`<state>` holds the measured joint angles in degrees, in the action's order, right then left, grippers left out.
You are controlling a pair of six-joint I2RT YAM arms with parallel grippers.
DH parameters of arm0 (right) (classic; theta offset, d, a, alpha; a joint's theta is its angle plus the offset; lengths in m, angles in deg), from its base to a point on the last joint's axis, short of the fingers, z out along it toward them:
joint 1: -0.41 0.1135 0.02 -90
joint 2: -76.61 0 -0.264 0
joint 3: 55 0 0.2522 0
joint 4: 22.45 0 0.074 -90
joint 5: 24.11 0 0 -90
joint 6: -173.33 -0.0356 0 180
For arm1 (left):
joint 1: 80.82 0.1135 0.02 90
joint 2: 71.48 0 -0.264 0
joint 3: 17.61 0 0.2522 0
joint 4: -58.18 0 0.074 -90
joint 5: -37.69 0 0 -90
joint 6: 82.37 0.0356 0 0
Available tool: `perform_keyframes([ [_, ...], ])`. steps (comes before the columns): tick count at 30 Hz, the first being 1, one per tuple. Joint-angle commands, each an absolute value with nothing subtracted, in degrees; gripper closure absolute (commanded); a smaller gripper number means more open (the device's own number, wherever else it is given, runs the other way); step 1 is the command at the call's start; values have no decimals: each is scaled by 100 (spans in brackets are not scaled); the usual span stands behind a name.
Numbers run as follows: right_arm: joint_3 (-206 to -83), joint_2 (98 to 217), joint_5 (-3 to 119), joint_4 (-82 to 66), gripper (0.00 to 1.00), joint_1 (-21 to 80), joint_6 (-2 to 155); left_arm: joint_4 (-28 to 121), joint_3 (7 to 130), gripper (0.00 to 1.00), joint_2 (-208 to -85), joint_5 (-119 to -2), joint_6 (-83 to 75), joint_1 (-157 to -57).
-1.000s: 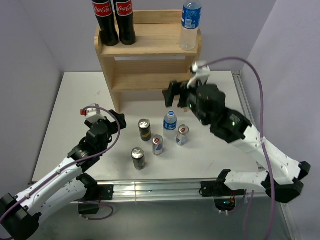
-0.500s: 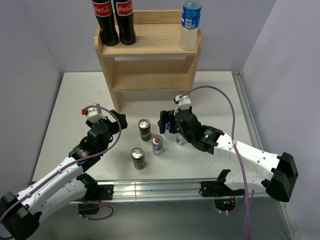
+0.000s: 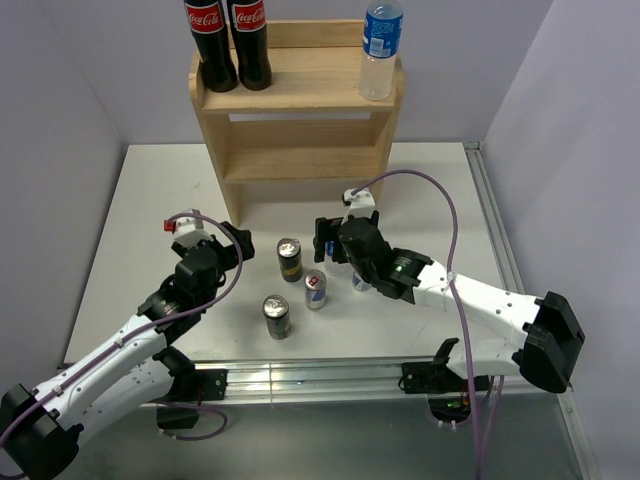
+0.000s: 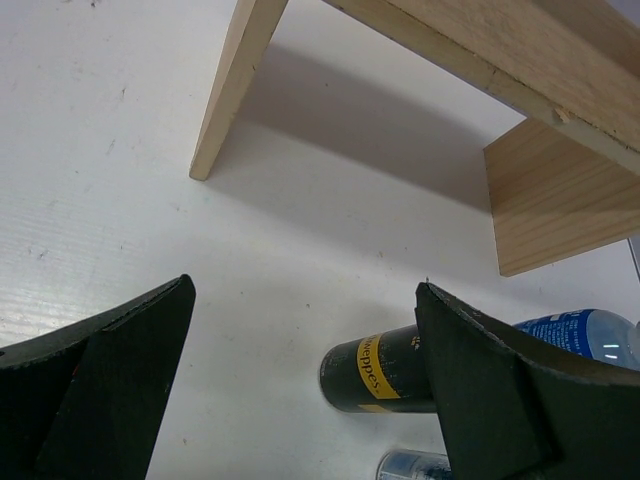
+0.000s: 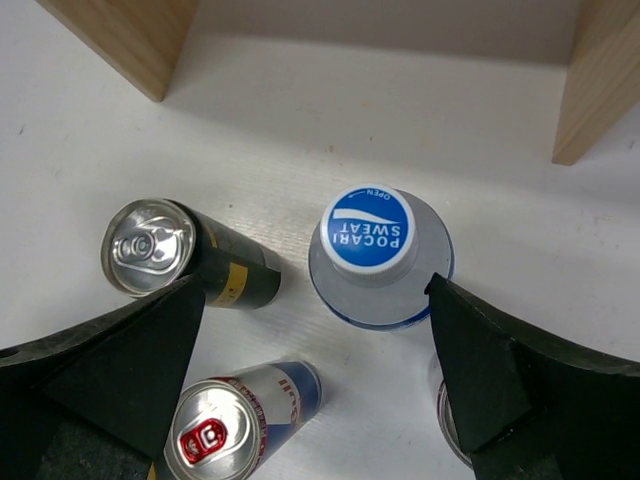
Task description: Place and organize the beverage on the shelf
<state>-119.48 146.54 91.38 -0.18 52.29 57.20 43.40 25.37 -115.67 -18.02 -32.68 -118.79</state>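
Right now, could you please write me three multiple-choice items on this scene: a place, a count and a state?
1. Where is the right gripper? A) above the blue-capped bottle on the table; B) beside the left arm's base; C) at the table's left edge.
2. How many bottles stand on the shelf top? A) one; B) three; C) five.
3. How are the right gripper's jaws? A) shut on a can; B) shut on a bottle; C) open, empty.
Answers: 1 A, the wrist view looks down on its cap between the fingers; 2 B, two cola bottles and one water bottle; 3 C, they stand wide apart, clamping nothing.
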Motion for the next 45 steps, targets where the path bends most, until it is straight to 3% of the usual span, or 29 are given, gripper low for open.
perform_keyframes([
  [1,-12149,14824,9392,36,0,5253,5591,4617,2490,1,-11578,-1873,-3324,-11914],
  [45,-11543,16609,9779,-1677,1,5113,5503,4881,2358,1,-12009,-1829,-3227,-11914],
])
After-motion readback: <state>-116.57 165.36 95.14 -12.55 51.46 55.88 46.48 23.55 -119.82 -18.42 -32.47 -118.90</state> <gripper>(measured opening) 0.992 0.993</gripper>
